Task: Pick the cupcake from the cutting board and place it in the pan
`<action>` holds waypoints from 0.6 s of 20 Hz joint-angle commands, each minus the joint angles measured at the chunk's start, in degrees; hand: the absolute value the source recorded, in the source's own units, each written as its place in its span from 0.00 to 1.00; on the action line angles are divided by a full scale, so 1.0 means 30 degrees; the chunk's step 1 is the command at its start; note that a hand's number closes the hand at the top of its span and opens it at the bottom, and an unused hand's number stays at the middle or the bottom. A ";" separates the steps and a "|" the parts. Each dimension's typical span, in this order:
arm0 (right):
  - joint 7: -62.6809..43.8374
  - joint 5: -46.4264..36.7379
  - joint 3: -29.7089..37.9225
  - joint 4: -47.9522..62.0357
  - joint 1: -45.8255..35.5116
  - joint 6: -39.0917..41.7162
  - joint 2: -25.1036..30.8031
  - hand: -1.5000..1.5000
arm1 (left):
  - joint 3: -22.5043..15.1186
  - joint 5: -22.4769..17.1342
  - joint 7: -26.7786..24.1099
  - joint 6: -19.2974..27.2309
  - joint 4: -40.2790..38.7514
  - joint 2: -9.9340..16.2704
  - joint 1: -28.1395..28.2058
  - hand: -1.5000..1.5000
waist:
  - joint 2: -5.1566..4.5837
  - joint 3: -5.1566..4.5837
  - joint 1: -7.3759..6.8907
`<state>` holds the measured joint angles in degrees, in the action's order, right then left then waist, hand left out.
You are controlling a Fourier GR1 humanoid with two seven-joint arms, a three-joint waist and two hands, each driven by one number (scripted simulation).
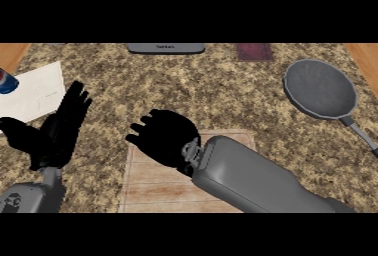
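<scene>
**Right hand curled over the cutting board, cupcake out of sight**

Right hand [166, 137] at the far end of the cutting board [159, 187], fingers curled inward, the forearm lying across the board's right half. Cupcake not visible anywhere; likely hidden inside or beneath that curled hand, though impossible to confirm from this view. No way to say whether the fingers actually clasp it. Judged step: the grasp, or the moment just after it, with the carry not yet begun.

Pan [321, 90] well to the right of the board and farther away, dark bowl up, handle trailing toward the near right. Nothing seen in it.

Left hand [55, 132] just left of the board, fingers straight and spread upward, resting, holding nothing. Beyond it, left of the board, a white sheet [33, 92] with a blue can [7, 82] at the edge.

Next move, as a judgement: lift clear of the board, swing right and away across the speckled table [221, 90], stop above the pan's bowl rather than its rim or handle, lower, then spread the fingers.
</scene>
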<state>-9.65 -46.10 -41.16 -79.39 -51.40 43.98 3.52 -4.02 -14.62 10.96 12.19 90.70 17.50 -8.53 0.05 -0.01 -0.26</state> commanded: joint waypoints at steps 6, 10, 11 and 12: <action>0.0688 -0.2504 0.0485 0.1948 0.0543 -0.0664 -0.1147 0.00 | 0.0029 0.1212 0.0870 0.0408 0.0929 -0.0739 -0.0038 0.50 | -0.0014 0.0004 -0.0025; 0.2587 -0.3374 0.0232 0.3291 0.1027 -0.2122 -0.0545 0.00 | 0.0864 0.0511 0.1368 -0.0694 0.1244 -0.0109 -0.0125 0.50 | -0.0016 0.0006 -0.0046; 0.1418 -0.2596 -0.0033 0.4201 0.0074 -0.1833 -0.1158 0.00 | 0.0771 0.0701 0.0150 -0.0970 -0.0520 -0.0704 -0.0458 0.50 | -0.0042 -0.0003 -0.0094; 0.2484 -0.3424 0.0210 0.4725 0.0009 -0.1629 -0.1161 0.00 | 0.0955 0.1019 0.0264 -0.0555 -0.0678 -0.0698 -0.0949 0.50 | -0.0046 -0.0001 -0.0036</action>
<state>-4.88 -54.03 -40.32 -69.15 -50.90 39.62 0.62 -1.79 -12.74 12.10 10.28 90.54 16.28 -9.62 -0.05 -0.01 -0.45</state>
